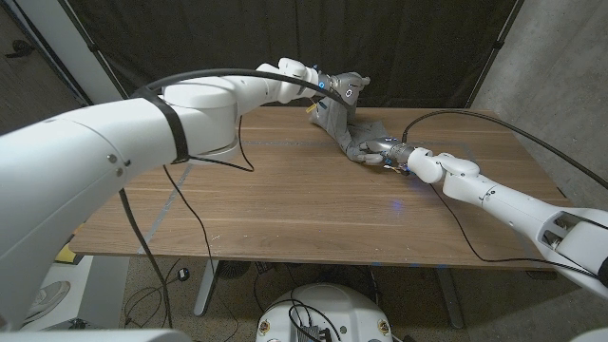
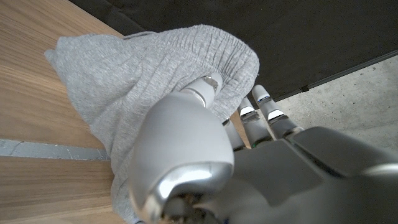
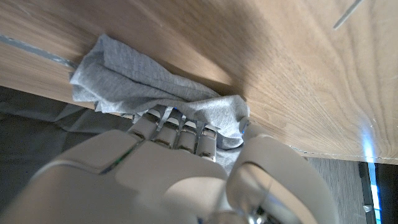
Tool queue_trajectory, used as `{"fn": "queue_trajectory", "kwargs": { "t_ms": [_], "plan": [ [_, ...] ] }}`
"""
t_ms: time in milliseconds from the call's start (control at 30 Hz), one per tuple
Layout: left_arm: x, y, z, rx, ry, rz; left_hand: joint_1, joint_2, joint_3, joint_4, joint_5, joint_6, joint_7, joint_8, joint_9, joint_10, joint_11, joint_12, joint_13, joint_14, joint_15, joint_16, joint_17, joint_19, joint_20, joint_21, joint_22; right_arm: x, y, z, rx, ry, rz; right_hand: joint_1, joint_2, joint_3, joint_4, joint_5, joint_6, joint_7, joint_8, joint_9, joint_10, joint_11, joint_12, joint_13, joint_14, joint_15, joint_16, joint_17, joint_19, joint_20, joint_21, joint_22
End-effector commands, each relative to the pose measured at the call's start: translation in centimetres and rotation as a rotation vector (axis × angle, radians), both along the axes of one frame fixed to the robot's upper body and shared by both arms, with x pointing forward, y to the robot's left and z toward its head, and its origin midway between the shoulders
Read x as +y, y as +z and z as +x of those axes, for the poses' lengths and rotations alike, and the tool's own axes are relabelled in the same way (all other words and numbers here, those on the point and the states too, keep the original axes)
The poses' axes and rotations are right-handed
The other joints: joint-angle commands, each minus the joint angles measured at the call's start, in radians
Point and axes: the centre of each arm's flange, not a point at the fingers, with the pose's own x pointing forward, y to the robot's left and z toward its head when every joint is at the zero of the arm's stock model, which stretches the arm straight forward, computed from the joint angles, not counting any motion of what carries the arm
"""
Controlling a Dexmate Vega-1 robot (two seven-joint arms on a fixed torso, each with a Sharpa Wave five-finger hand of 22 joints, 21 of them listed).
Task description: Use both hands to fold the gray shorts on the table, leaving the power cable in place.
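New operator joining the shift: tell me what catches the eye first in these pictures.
First, the gray shorts, bunched at the far middle of the wooden table, with both white arms reaching to them. The left hand grips the cloth's far end, lifted slightly, while the right hand grips the near end low on the wood. A black power cable arcs over the table's far right part.
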Motion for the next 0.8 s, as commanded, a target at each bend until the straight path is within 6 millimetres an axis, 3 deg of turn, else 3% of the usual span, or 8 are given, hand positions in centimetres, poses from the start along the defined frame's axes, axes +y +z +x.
{"fn": "queue_trajectory", "kwargs": {
  "t_ms": [33, 800],
  "plan": [
    [-2.7, -0.7, -0.4, -0.012, 0.015, 0.006, 0.007, 0.002, 0.007, 0.006, -0.003, -0.010, 0.002, 0.006, 0.007, -0.007, -0.001, -0.005, 0.005, -0.004, -0.184, -0.001, 0.002, -0.006, 0.000, 0.008, -0.001, 0.1, -0.2, 0.1, 0.002, 0.012, -0.002, -0.001, 0.000, 0.006, 0.002, -0.001, 0.003, -0.004, 0.005, 0.003, 0.004, -0.009, 0.006, 0.004, 0.008, -0.051, 0.002, 0.002, 0.008, -0.001, 0.004, 0.005],
    [-8.1, -4.9, -0.7, 0.011, 0.084, -0.043, -0.002, 0.002, 0.023, 0.023, -0.002, -0.070, -0.009, 0.017, 0.048, -0.025, 0.001, -0.004, 0.041, 0.001, -0.173, -0.004, -0.001, -0.018, 0.014, 0.022, -0.005, -0.3, -0.9, -0.7, -0.002, 0.011, 0.004, -0.002, -0.002, 0.016, -0.001, 0.000, 0.022, -0.015, 0.010, 0.003, 0.028, -0.016, 0.011, 0.004, 0.020, -0.073, 0.002, 0.000, 0.016, -0.010, 0.005, 0.004]
  ]
}}
